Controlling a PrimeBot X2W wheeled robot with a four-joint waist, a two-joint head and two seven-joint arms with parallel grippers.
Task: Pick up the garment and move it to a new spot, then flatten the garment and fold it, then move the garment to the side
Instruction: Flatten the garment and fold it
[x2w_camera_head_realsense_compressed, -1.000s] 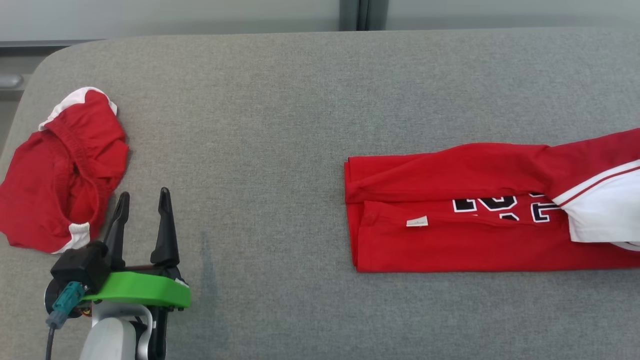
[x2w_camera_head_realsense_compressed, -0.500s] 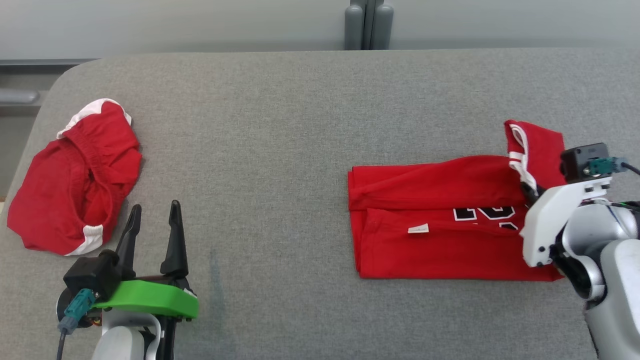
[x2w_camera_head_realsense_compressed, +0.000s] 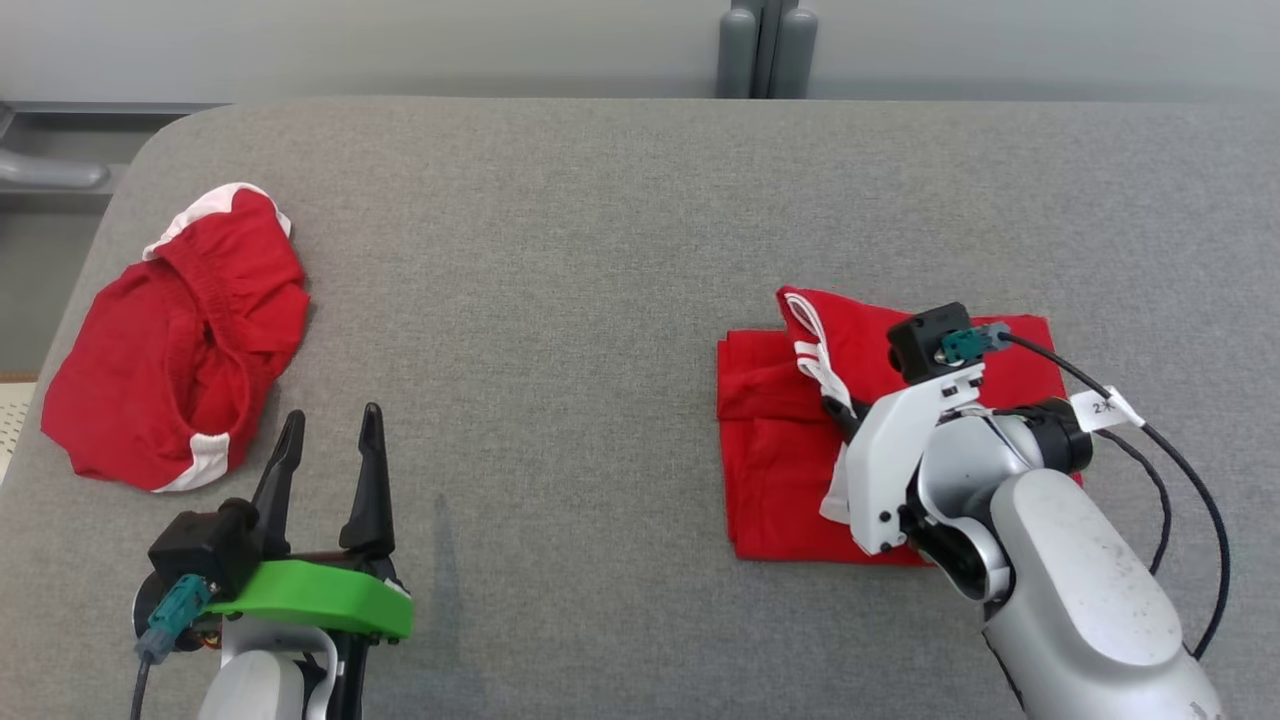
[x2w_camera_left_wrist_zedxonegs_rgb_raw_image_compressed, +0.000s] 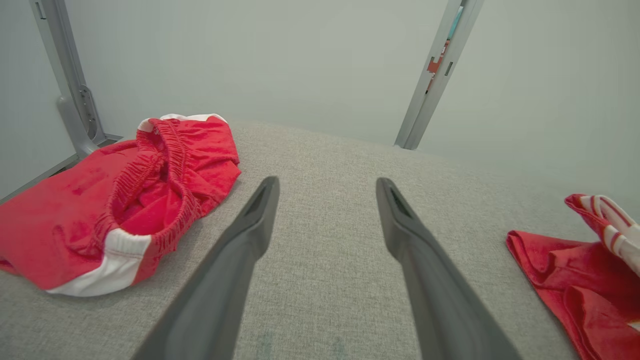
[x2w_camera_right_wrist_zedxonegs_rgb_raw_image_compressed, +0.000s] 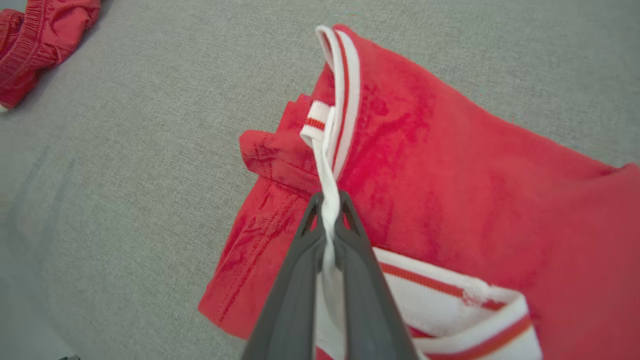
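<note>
Folding: red jersey (x2w_camera_head_realsense_compressed: 775, 480) lies doubled on tabletop (x2w_camera_head_realsense_compressed: 560, 250), robot's right
Right gripper (x2w_camera_right_wrist_zedxonegs_rgb_raw_image_compressed: 328, 199): clamped on white trim (x2w_camera_right_wrist_zedxonegs_rgb_raw_image_compressed: 330, 150), held over lower layer to lay fold
Left gripper (x2w_camera_left_wrist_zedxonegs_rgb_raw_image_compressed: 327, 186): spread wide, parked empty beside red shorts (x2w_camera_head_realsense_compressed: 180, 340)

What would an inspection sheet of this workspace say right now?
Surface: grey fabric table, faint dark mark near the front left.
Job's things: red jersey, folded, on the right side.
Clutter: red shorts, crumpled, far left.
Claws: left claw open, holding nothing; right claw shut on the jersey's white trim.
Cables: black cable loops off the right wrist.
Surroundings: pale wall, grey post behind.
</note>
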